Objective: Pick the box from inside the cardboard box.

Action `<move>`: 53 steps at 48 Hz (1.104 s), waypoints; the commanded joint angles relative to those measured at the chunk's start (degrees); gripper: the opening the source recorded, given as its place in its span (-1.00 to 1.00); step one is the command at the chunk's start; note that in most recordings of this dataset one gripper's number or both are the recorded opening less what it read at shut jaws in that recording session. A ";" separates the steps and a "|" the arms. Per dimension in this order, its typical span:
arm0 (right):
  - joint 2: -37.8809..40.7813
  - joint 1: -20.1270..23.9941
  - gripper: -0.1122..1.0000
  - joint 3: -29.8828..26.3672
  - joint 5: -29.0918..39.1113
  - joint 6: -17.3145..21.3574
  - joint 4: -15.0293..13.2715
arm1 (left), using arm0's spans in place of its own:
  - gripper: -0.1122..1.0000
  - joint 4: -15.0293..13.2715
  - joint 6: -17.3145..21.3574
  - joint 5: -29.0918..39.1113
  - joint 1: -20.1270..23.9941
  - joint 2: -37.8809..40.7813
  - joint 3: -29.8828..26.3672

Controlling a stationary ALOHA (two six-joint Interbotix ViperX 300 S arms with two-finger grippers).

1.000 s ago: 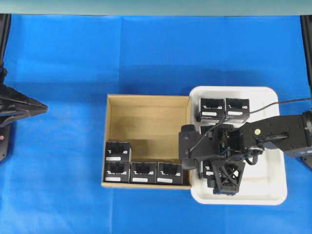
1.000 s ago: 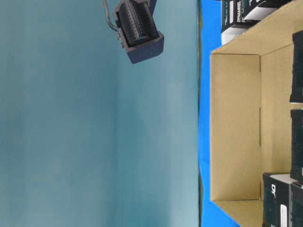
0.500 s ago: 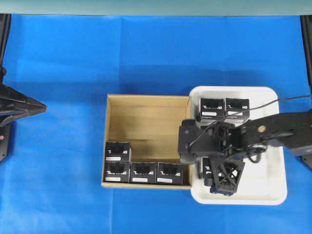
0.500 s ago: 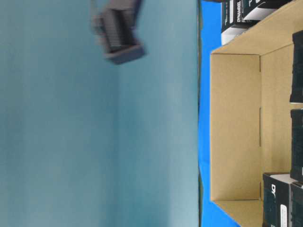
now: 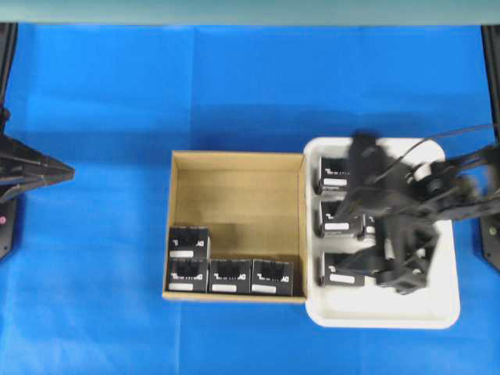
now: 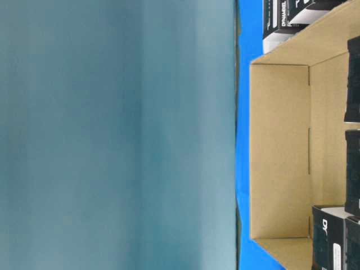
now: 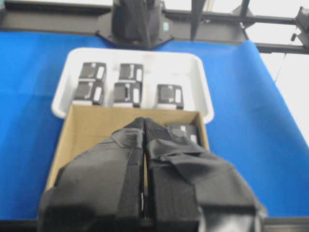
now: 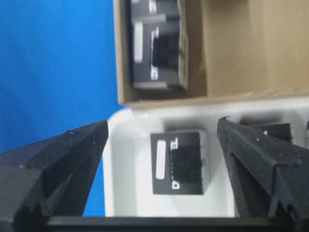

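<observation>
Blue-covered table [image 5: 101, 94] carried cardboard box [image 5: 234, 160] beside white tray [image 5: 445, 234]. Four black boxes [image 5: 230, 276] sat along carton's near wall and left corner; five more lay in tray. Right claw [image 8: 159, 145] hung blurred over tray, jaws wide, empty. Left claw [image 7: 145, 128] stayed at table's left edge, jaws pressed together, empty.

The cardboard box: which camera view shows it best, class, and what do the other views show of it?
The overhead view: the whole cardboard box appears, all four walls and four black boxes inside. The table-level view shows only part of its interior, sideways. The left wrist view hides much behind the shut left gripper. The right wrist view catches one corner.
</observation>
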 commanded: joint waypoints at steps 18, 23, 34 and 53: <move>-17.93 -0.88 0.91 9.05 -16.35 -0.09 -1.49 | -0.83 0.18 0.00 -0.26 -0.09 0.62 -1.49; -21.53 -1.14 0.91 10.81 -16.17 -0.09 -1.58 | -0.83 0.09 0.09 -0.26 -0.09 0.62 -1.41; -28.13 -1.32 0.91 12.39 -15.91 -0.09 -1.58 | -0.83 0.09 0.09 -0.26 -0.18 0.62 -1.41; -35.07 -1.85 0.91 14.77 -15.91 -0.09 -3.25 | -0.83 0.18 0.00 -0.18 -0.53 0.79 -1.32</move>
